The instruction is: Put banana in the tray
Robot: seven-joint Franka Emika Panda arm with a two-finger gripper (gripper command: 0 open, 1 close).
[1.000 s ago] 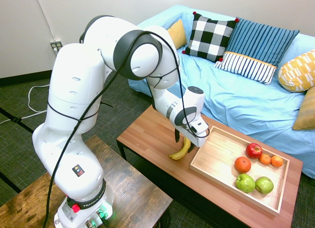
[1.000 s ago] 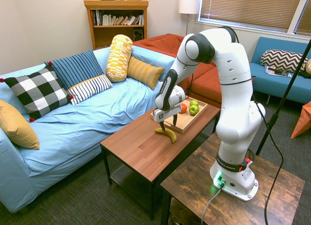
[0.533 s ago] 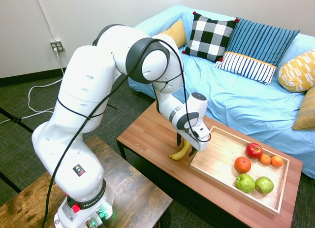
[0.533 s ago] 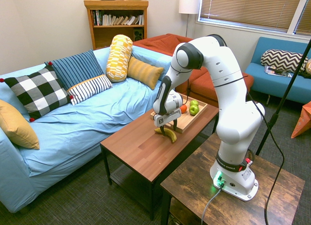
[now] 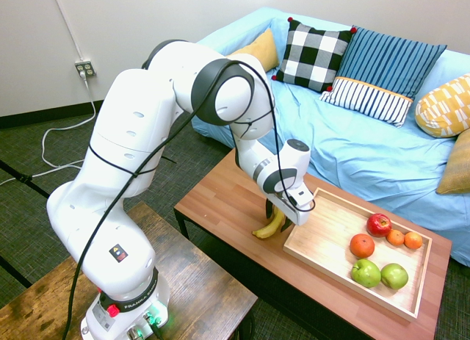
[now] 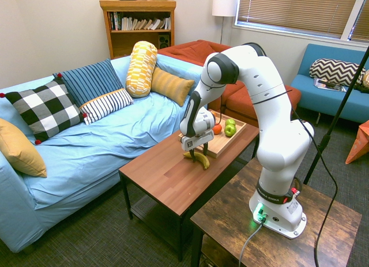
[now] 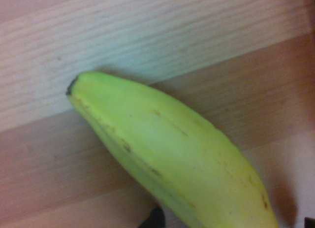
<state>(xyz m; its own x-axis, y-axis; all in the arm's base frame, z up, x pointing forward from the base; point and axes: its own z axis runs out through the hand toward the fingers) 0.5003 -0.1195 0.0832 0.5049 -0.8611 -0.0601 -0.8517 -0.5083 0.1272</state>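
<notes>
Gripper (image 5: pixel 275 209) seemingly astride banana (image 5: pixel 269 226)

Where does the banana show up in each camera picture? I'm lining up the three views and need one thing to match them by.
First exterior view: the banana lies on the table, right of centre, just off the tray's near corner, under the gripper.
Second exterior view: the banana is near centre, beside the tray.
Wrist view: the banana lies across the lower middle of the picture.
Shared landmark: the banana.
</notes>
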